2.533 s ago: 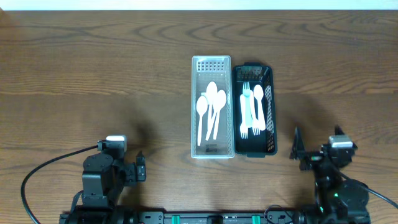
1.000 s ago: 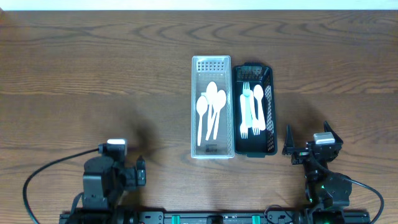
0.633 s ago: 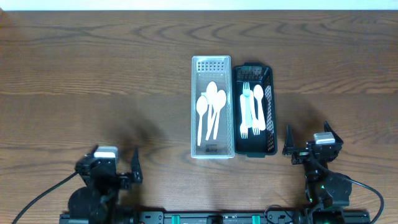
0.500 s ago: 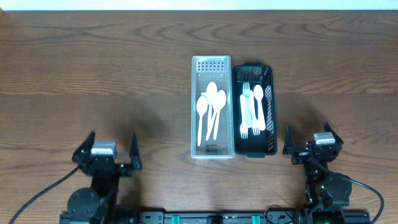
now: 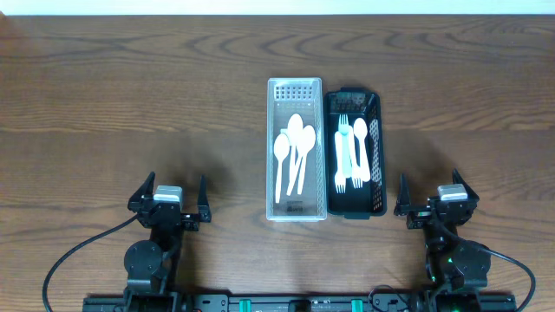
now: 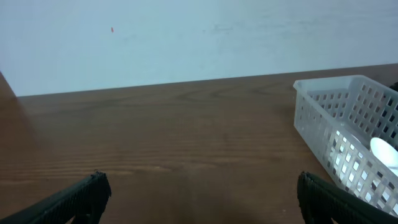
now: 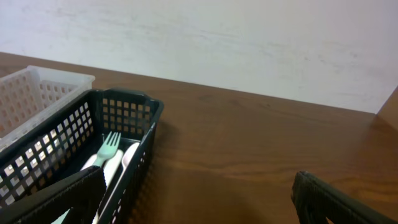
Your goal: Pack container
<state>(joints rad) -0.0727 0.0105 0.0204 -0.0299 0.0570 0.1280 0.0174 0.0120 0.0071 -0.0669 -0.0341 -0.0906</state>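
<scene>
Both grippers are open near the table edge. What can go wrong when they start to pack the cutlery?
The spoons lie overlapped in the white basket; a grasp may lift several or slip. The black basket stands right beside it, so a finger of the right gripper reaching for the forks may hit a wall and push both.

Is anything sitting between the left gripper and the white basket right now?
Nothing: only bare table lies between the left gripper and the white basket, clearest in the overhead view.
</scene>
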